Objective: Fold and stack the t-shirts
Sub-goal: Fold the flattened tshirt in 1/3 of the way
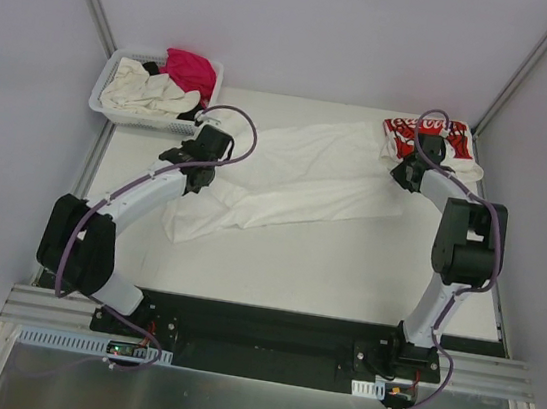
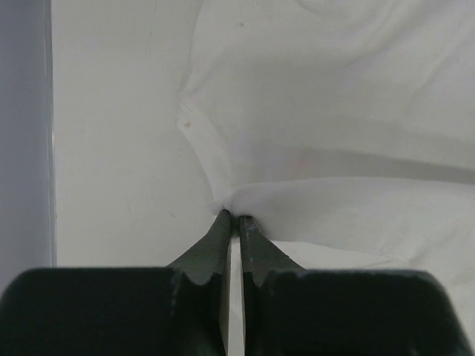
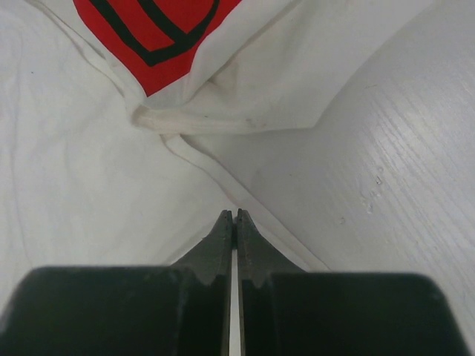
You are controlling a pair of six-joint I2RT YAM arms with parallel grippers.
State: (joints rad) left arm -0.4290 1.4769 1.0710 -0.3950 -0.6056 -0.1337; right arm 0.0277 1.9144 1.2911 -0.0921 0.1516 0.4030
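Observation:
A large plain white t-shirt (image 1: pixel 298 172) lies stretched slantwise across the middle of the table. My left gripper (image 1: pixel 195 172) sits at its left edge. In the left wrist view the gripper (image 2: pixel 233 215) is shut, and the white cloth (image 2: pixel 334 111) puckers at its tips. My right gripper (image 1: pixel 402 173) is at the shirt's far right end. In the right wrist view it (image 3: pixel 234 213) is shut over the hem of the white t-shirt (image 3: pixel 89 185). A folded white t-shirt with red print (image 1: pixel 434 137) (image 3: pixel 156 30) lies just beyond it at the back right corner.
A white slotted basket (image 1: pixel 143 122) stands at the back left, holding a cream shirt (image 1: pixel 142 91), a magenta one (image 1: pixel 192 70) and a bit of black cloth (image 1: pixel 152 69). Bare tabletop (image 1: pixel 346 265) lies in front of the shirt. Grey walls close in both sides.

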